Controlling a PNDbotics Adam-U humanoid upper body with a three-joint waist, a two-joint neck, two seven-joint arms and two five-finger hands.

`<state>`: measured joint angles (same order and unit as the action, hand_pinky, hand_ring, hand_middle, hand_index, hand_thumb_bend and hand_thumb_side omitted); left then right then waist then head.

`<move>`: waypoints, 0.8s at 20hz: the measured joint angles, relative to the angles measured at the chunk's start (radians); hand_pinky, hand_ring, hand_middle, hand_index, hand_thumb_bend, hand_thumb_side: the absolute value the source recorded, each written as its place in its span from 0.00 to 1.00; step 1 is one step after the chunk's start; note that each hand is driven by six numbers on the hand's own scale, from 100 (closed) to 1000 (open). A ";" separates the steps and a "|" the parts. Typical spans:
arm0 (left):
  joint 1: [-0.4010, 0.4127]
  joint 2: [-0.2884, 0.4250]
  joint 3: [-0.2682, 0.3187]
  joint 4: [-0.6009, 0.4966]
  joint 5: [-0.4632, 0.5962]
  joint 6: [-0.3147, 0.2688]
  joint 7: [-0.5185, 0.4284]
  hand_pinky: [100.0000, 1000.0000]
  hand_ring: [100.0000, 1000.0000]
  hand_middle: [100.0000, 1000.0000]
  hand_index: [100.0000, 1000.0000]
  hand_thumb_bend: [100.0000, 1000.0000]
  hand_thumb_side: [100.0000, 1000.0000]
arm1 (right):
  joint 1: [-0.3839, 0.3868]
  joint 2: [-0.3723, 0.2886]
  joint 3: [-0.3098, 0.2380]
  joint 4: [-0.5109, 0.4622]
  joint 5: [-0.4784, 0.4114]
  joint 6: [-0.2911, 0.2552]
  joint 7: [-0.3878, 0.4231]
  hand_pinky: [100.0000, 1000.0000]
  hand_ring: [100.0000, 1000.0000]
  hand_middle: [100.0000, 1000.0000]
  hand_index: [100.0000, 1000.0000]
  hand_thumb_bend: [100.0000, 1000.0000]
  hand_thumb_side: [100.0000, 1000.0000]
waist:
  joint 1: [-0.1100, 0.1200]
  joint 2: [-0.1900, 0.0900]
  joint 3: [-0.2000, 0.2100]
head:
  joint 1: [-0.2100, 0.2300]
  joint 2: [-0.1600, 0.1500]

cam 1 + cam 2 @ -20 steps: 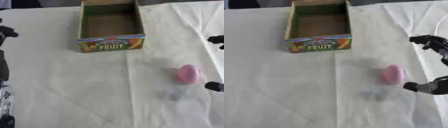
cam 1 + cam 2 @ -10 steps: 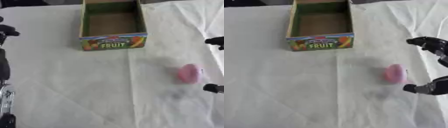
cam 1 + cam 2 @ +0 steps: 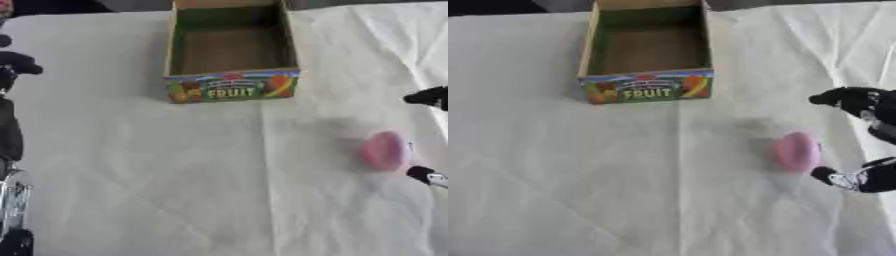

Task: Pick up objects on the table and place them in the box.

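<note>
Right hand [image 3: 866,145] has edged closer to the pink object [image 3: 796,151]; fingers spread apart, thumb tip just beside its lower right, upper fingers above it. Object lies on the white-covered bench [image 3: 605,180], well apart from the empty FRUIT box [image 3: 646,86]. Left hand [image 3: 16,64] at left edge, finger state unclear.

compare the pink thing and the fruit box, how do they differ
The pink thing is small, rounded and one plain colour; the fruit box is far bigger, square-cornered, with a printed front. The box sits at the far side, open-topped; the pink thing lies nearer, by the right hand. Both rest on the white cloth.
</note>
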<state>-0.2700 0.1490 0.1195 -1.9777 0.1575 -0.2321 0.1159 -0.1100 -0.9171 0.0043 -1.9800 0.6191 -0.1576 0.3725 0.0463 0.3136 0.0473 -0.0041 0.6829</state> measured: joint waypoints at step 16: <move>-0.001 0.000 -0.011 0.000 0.008 0.008 -0.009 0.47 0.47 0.54 0.73 0.00 0.87 | -0.070 -0.022 0.052 0.017 -0.001 0.198 0.189 0.67 0.85 0.82 0.96 0.43 0.31 | -0.007 -0.001 0.022 | -0.034 -0.025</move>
<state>-0.2714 0.1489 0.1087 -1.9777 0.1656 -0.2242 0.1069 -0.1795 -0.9389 0.0562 -1.9628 0.6176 0.0403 0.5618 0.0394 0.3126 0.0695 -0.0381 0.6583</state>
